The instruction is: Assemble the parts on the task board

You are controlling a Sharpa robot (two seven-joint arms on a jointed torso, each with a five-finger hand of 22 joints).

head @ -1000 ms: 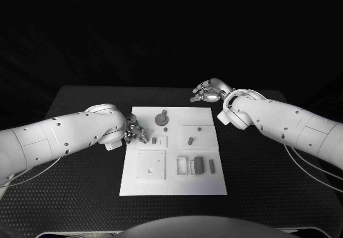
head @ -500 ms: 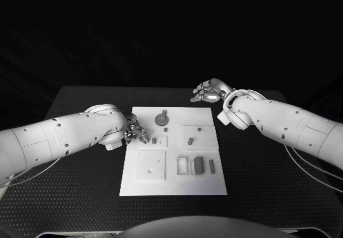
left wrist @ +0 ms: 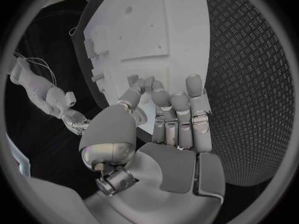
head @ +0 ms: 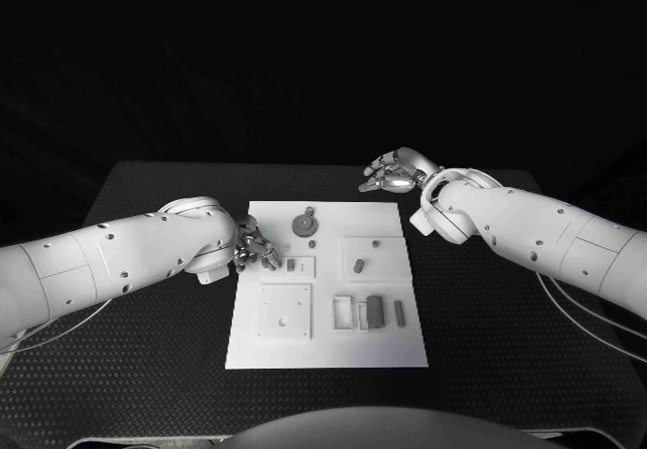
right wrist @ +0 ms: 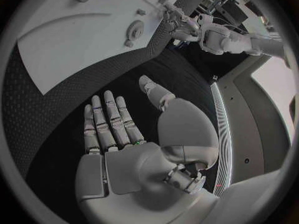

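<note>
Left hand (head: 253, 251) is set at the task board (head: 328, 351) left edge, fingers curled by a small part, grip unclear; right hand (head: 394, 173) is parked spread, empty, clear of the board

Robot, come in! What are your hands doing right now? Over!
Left hand at the task board's left edge, fingertips on a small part. Right hand open, above the table beyond the board. Nothing in the way.
</note>
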